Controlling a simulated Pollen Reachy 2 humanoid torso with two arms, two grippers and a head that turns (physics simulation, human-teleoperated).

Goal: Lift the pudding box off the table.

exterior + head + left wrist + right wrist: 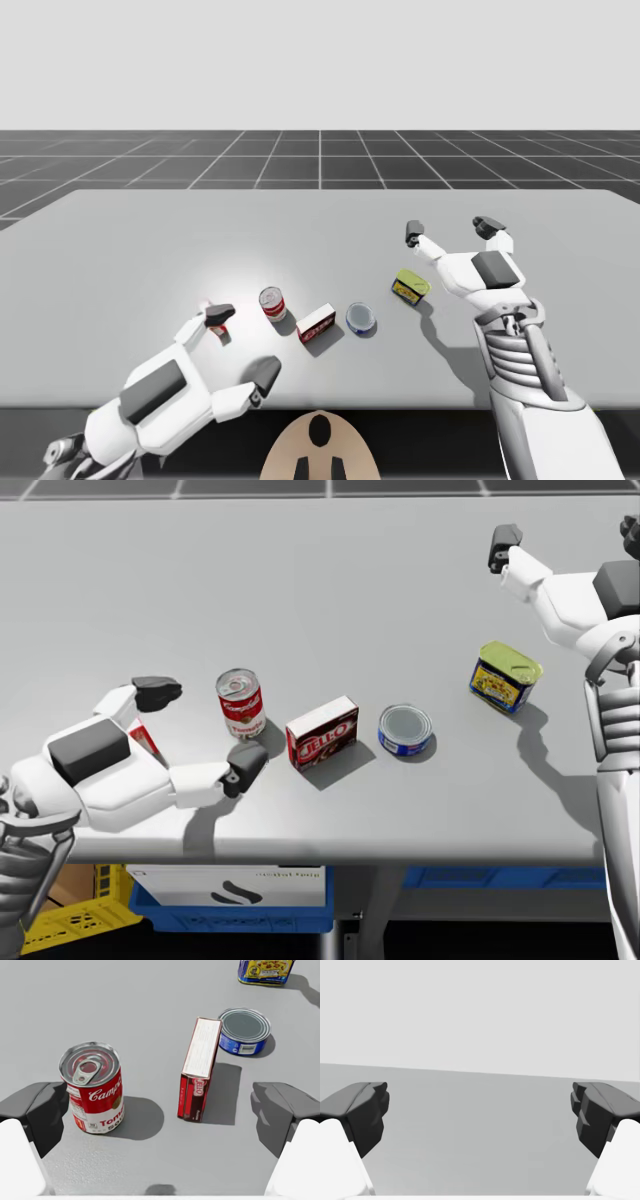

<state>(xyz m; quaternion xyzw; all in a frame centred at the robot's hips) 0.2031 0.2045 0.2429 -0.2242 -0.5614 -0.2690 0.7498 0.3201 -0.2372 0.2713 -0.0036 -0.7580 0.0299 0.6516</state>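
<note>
The pudding box (316,323) (322,732) is a small red and white carton standing on its long edge near the table's front middle. In the left wrist view the pudding box (199,1067) stands ahead of my left gripper (160,1115), slightly toward one finger, and does not touch either finger. My left gripper (243,345) (202,726) is open, low over the table, just left of the box. My right gripper (450,229) (567,538) (480,1115) is open and raised at the far right, holding nothing.
A red soup can (272,302) (240,704) (94,1087) stands close to one left finger. A flat blue can (362,319) (405,729) (244,1030) lies right of the box, a yellow rectangular tin (411,287) (506,676) beyond. A red-white item (146,740) is partly hidden under my left hand.
</note>
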